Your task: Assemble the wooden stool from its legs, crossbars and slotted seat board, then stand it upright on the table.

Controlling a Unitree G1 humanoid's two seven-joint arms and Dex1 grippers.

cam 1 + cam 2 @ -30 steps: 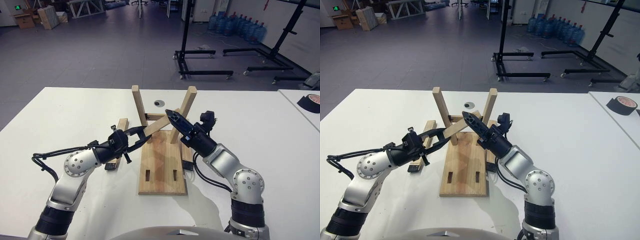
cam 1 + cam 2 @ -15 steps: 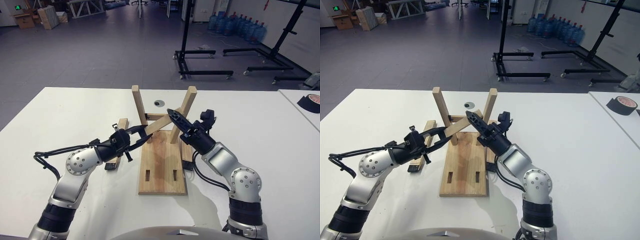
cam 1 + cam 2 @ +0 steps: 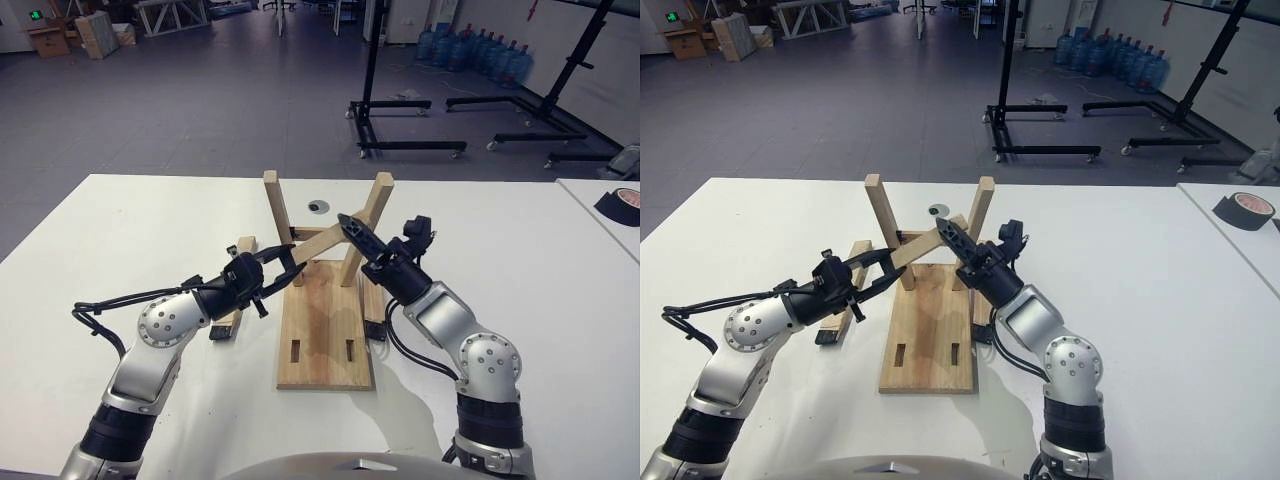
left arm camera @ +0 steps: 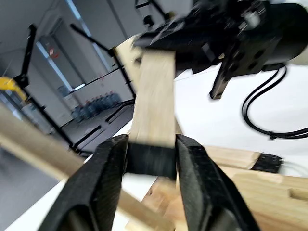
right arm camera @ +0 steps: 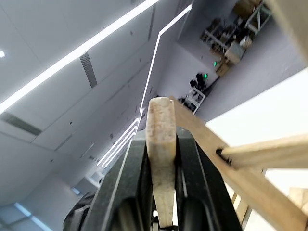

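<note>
The slotted seat board (image 3: 322, 335) lies flat on the white table (image 3: 120, 230). At its far end two legs (image 3: 273, 208) (image 3: 375, 212) rise in a V, joined low down by a crossbar (image 3: 310, 233). A loose wooden bar (image 3: 318, 245) slants in the air in front of them. My left gripper (image 3: 288, 266) is shut on its lower end, its fingers (image 4: 103, 183) clamping the wood (image 4: 154, 96). My right gripper (image 3: 349, 221) is shut on the upper end (image 5: 161, 139). Another leg (image 3: 240, 262) lies flat left of the board, and one piece (image 3: 372, 300) lies by its right edge.
A round cable hole (image 3: 317, 207) sits in the table behind the legs. The loose pieces left and right of the board (image 3: 377, 330) have black near ends. A black tape roll (image 3: 620, 203) rests on the neighbouring table at right. Black stands (image 3: 400, 130) are on the floor beyond.
Both grippers and the bar have hardly moved. The board and the legs have stayed put.
</note>
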